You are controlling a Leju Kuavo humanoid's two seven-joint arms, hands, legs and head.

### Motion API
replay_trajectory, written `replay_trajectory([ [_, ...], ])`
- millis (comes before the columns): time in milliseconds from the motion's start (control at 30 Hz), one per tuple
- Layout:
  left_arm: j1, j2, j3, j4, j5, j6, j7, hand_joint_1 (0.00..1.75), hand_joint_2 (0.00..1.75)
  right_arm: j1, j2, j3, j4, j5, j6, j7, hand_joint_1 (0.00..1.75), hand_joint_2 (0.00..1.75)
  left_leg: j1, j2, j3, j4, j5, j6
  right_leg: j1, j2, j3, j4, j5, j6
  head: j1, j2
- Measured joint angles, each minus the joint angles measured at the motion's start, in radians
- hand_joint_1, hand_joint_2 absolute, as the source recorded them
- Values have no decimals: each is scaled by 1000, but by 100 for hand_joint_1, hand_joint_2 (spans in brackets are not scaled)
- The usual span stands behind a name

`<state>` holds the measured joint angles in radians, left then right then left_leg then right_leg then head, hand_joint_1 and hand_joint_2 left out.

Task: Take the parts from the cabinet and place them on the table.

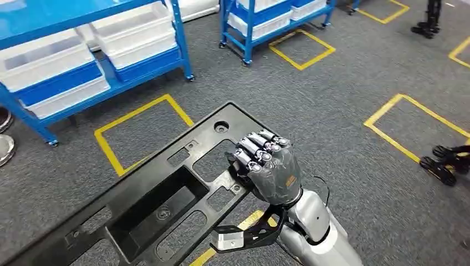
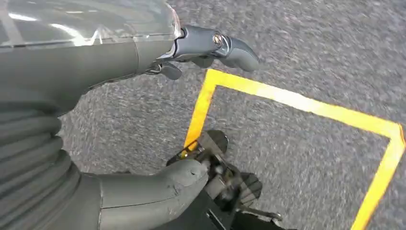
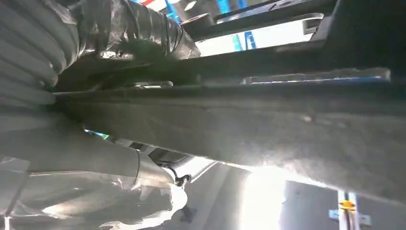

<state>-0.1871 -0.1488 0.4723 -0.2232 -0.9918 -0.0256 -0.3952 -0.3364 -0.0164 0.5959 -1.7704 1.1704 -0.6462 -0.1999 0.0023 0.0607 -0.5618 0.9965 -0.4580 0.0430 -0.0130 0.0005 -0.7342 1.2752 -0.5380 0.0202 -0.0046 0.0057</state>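
- Black moulded plastic panel (image 1: 149, 205), long and flat with rectangular cut-outs and a sunken tray near its middle, runs diagonally across the head view, carried in the air above the grey carpet floor (image 1: 343, 88); no table is visible, so by this judgement the part is out of the cabinet and in transit.
- Right hand (image 1: 269, 166), dark grey on a silver arm, grips the panel at a crossbar beside one cut-out: its fingers curl over the upper face. In the right wrist view the panel's underside (image 3: 268, 129) passes close across the lens with the hand (image 3: 95, 43) wrapped about it.
- Grip placement, judged: the hold lies toward one end and not mid-length, so the long free end probably levers downward; a firm wrap round a bar suits this better than a pinch on the flat edge.
- Left hand (image 2: 119, 52) hangs over the carpet beside a yellow tape line (image 2: 297, 103); its thumb and fingers are apart and nothing lies in them, so it gives the panel no support.
- Blue metal shelving racks (image 1: 127, 72) holding white plastic bins (image 1: 138, 33) stand well apart from the panel, behind yellow floor squares (image 1: 138, 130).
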Motion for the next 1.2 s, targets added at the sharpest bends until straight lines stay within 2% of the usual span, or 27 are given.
replay_trajectory([
  [33,0,-1,-1,0,3,-2,-4,0,175,0,0,0,-1,4,0,1,175,175,0,13,1,2,-2,-3,-1,-11,56,-96,46,-1,0,0],
  [67,0,-3,-2,0,4,-3,-8,0,175,0,0,0,-5,6,0,3,175,175,0,23,2,6,-6,-7,0,-37,108,-184,79,-3,0,0],
  [100,0,-3,-3,0,5,-4,-10,0,175,-1,-1,0,-10,9,0,5,175,175,-4,31,1,11,-10,-12,8,-90,133,-238,67,-6,0,0],
  [133,0,-4,-4,0,8,-6,-12,0,175,0,0,0,-13,15,0,7,175,175,-10,38,-1,19,-15,-19,15,-84,134,-243,72,-15,-1,0],
  [233,0,-7,-4,-2,21,-10,-18,0,175,2,-3,0,-18,22,1,13,175,175,-9,70,5,16,-16,-31,17,-45,127,-242,75,-26,1,0],
  [267,-2,-8,-4,-4,22,-10,-21,0,175,3,-3,0,-22,23,1,13,175,175,-5,58,2,21,-24,-40,10,-37,131,-247,80,-34,0,0],
  [300,-3,-9,-5,-6,26,-10,-26,0,175,3,-4,0,-26,26,2,13,175,175,0,-3,-5,44,-46,-46,7,-25,129,-247,82,-38,0,0],
  [333,-3,-9,-5,-6,27,-10,-27,0,175,2,-4,0,-26,29,2,14,175,175,3,-34,-27,103,-87,-48,6,-15,128,-247,84,-42,-1,0],
  [400,2,-9,-5,-6,29,-10,-27,0,175,2,-4,0,-27,31,2,15,175,175,4,-51,-97,257,-157,-52,8,11,127,-247,86,-46,0,0],
  [433,5,-9,-5,-6,29,-10,-27,0,175,3,-4,0,-27,32,2,16,175,175,4,-51,-123,311,-170,-53,10,25,126,-246,86,-46,0,0],
  [467,7,-9,-5,-6,30,-10,-28,0,175,4,-4,0,-27,34,2,16,175,175,5,-52,-130,322,-158,-52,10,40,126,-244,86,-46,0,0],
  [533,5,-10,-6,-6,31,-9,-31,0,175,5,-4,0,-27,36,2,16,175,175,5,-57,-82,210,-74,-46,10,71,126,-239,86,-46,0,0],
  [567,3,-10,-6,-6,32,-8,-32,0,175,5,-4,0,-28,36,2,16,175,175,6,-75,-45,125,-27,-42,9,84,126,-236,86,-45,0,0],
  [600,2,-10,-7,-6,33,-7,-33,0,175,5,-4,0,-29,36,2,16,175,175,8,-129,-18,56,-12,-36,6,94,124,-236,85,-44,0,0],
  [633,3,-10,-7,-6,34,-6,-33,0,175,4,-4,0,-29,36,2,17,175,175,10,-145,-11,43,-17,-35,10,106,118,-232,88,-37,0,0],
  [733,2,-10,-8,-8,35,-6,-34,0,175,7,-5,0,-33,37,2,19,175,175,0,-118,-4,29,-17,-26,-3,140,105,-241,102,-14,0,0],
  [767,1,-14,-10,-8,35,-6,-34,0,175,7,-6,0,-34,37,2,19,175,175,11,-105,0,10,-7,-14,3,140,103,-243,102,-7,0,0],
  [800,-3,-15,-11,-8,36,-6,-34,0,175,8,-7,0,-35,37,2,19,175,175,9,-91,4,1,0,-8,5,80,99,-230,88,-8,1,0],
  [833,-4,-16,-13,-8,38,-6,-36,0,175,7,-8,0,-36,38,2,20,175,175,8,-80,4,-2,2,-2,7,34,81,-191,56,-5,2,0],
  [900,0,-16,-14,-8,39,-6,-36,0,175,9,-9,0,-36,38,2,23,175,175,6,-52,2,-2,0,1,4,11,11,-40,-20,3,2,0],
  [933,4,-16,-14,-8,39,-6,-36,0,175,11,-11,0,-36,38,2,25,175,175,5,-35,1,-2,0,2,1,10,-19,23,-41,7,2,0],
  [967,5,-16,-15,-8,39,-6,-36,0,175,13,-13,0,-36,39,2,25,175,175,5,-20,1,-1,-1,2,-2,9,-28,45,-37,10,1,0],
  [1000,4,-16,-15,-8,40,-6,-36,0,175,15,-15,0,-36,40,3,25,175,175,6,-8,1,0,-2,1,-4,4,-13,20,-14,13,2,0],
  [1067,2,-17,-18,-8,41,-2,-37,0,175,15,-16,0,-36,41,3,26,175,175,6,15,3,4,-7,-4,-6,-21,76,-136,66,14,2,0],
  [1100,2,-18,-21,-8,42,0,-37,0,175,15,-17,0,-39,41,3,27,175,175,5,25,5,9,-12,-9,-5,-56,125,-220,93,9,2,0],
  [1133,2,-18,-22,-8,42,2,-37,0,175,13,-17,0,-41,41,4,28,175,175,-3,33,2,16,-18,-17,13,-91,132,-246,77,2,2,0],
  [1200,1,-18,-22,-8,45,5,-37,0,175,14,-18,0,-43,43,5,28,175,175,-3,50,4,17,-21,-25,11,-62,126,-244,81,-7,2,0],
])
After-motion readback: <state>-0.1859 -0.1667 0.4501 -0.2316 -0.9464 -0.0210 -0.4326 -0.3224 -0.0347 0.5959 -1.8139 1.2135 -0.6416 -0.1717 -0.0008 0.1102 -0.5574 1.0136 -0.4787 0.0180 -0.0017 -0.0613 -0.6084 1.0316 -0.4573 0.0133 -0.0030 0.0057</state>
